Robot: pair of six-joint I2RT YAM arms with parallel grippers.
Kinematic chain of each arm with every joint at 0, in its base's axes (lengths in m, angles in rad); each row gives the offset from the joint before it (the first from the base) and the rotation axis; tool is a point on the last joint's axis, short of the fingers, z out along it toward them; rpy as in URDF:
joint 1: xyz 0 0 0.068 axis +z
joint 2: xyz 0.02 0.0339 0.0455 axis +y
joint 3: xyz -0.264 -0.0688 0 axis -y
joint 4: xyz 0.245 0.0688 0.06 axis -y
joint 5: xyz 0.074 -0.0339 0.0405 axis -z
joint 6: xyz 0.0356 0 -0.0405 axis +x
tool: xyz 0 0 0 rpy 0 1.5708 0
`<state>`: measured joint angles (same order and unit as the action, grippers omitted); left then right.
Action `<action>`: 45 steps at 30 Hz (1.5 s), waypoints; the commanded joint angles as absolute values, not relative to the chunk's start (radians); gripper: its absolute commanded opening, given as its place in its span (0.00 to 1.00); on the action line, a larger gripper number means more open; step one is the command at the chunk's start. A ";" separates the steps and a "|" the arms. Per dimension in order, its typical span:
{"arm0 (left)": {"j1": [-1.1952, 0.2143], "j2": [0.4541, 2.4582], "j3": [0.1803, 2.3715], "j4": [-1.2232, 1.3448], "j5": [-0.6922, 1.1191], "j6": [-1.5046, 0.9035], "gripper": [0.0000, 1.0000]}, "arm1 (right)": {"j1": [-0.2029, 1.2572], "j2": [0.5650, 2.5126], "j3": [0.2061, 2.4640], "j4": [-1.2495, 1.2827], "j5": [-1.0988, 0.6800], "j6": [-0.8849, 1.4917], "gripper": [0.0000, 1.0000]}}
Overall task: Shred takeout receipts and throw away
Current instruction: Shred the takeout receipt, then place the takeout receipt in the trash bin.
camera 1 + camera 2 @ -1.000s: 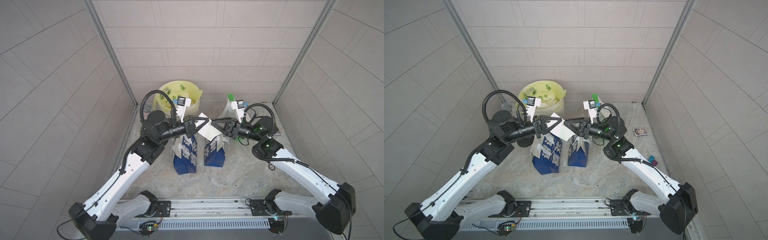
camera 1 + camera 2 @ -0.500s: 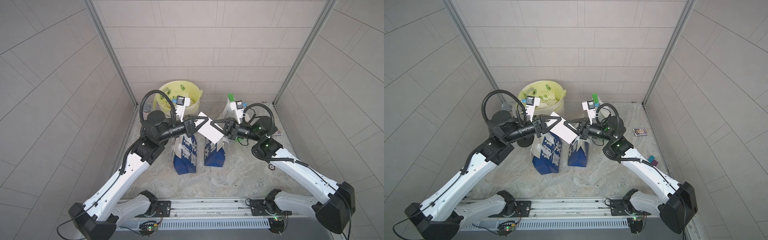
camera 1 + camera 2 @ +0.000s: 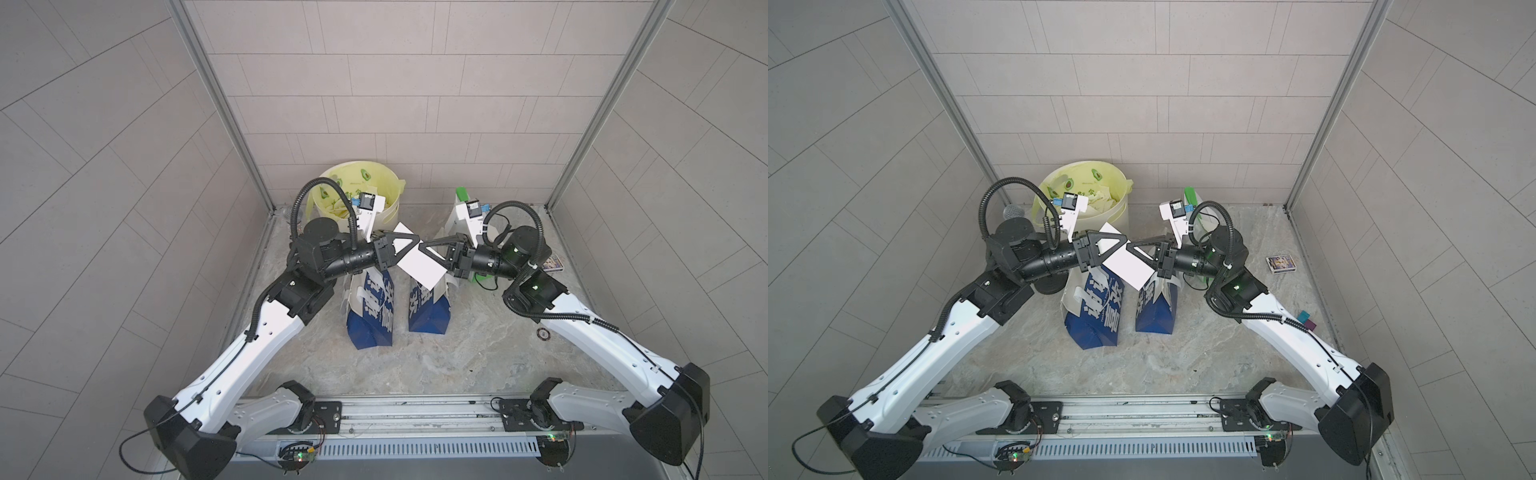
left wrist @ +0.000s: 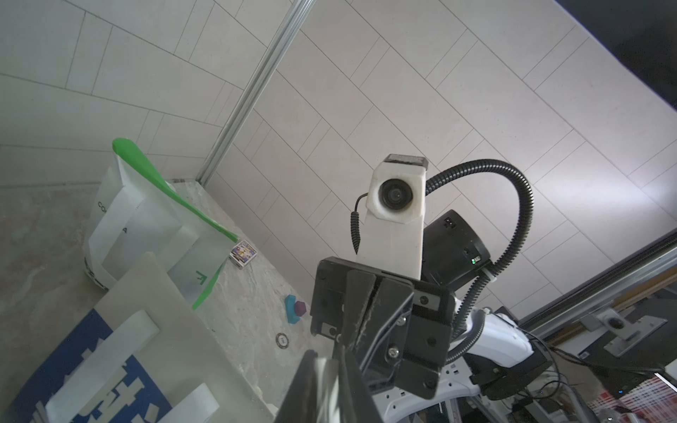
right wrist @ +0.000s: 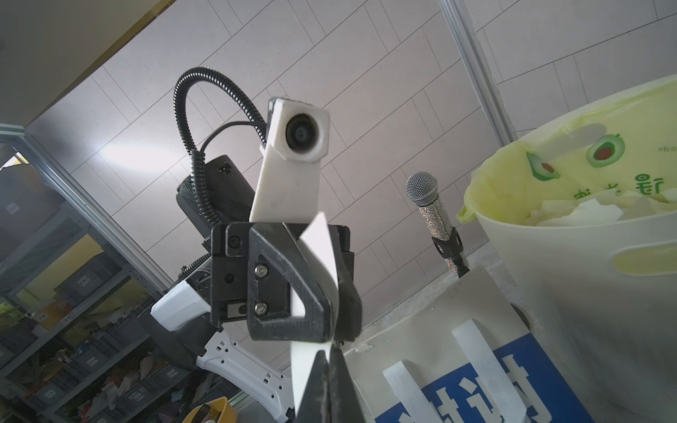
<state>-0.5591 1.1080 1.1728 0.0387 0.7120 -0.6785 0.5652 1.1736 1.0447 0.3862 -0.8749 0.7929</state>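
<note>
Receipt (image 3: pixel 420 266): you have one white slip in the air above the two blue bags (image 3: pixel 371 311). The left gripper (image 3: pixel 415 242) and right gripper (image 3: pixel 424 249) are both clamped on it, tips nearly meeting. Both top views show its flat face. Your right wrist view shows it edge-on, plus white scraps (image 5: pixel 586 212) in the one bin (image 5: pixel 586 278) and one microphone (image 5: pixel 425 197). Your left wrist view shows the right jaws pressed together.
</note>
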 commanded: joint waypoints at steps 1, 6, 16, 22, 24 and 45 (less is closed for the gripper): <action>-0.561 1.110 1.209 0.036 0.701 -0.682 0.04 | 0.578 1.168 1.088 0.285 -0.870 0.699 0.00; -0.561 1.132 1.262 -0.088 0.604 -0.673 0.00 | 0.641 1.127 1.180 -0.055 -0.616 0.323 0.00; -0.561 1.226 1.400 -0.449 0.315 -0.662 0.00 | 0.783 1.035 1.166 -0.030 -0.430 -0.033 0.00; -0.560 1.241 1.473 -0.503 0.153 -0.560 0.00 | 0.778 1.008 1.113 0.115 -0.441 0.119 0.00; -0.556 1.263 1.518 -0.503 0.100 -0.498 0.00 | 0.768 1.000 1.094 0.151 -0.396 0.147 0.00; -0.400 1.876 2.073 -0.433 -0.220 -0.145 0.27 | 0.751 0.951 1.080 0.013 -0.267 0.147 0.00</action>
<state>-0.3992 1.8526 2.0136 -0.4721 -0.1631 -0.1913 0.7517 0.9668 1.0718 0.0456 -0.2680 0.1448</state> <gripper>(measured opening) 0.251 0.047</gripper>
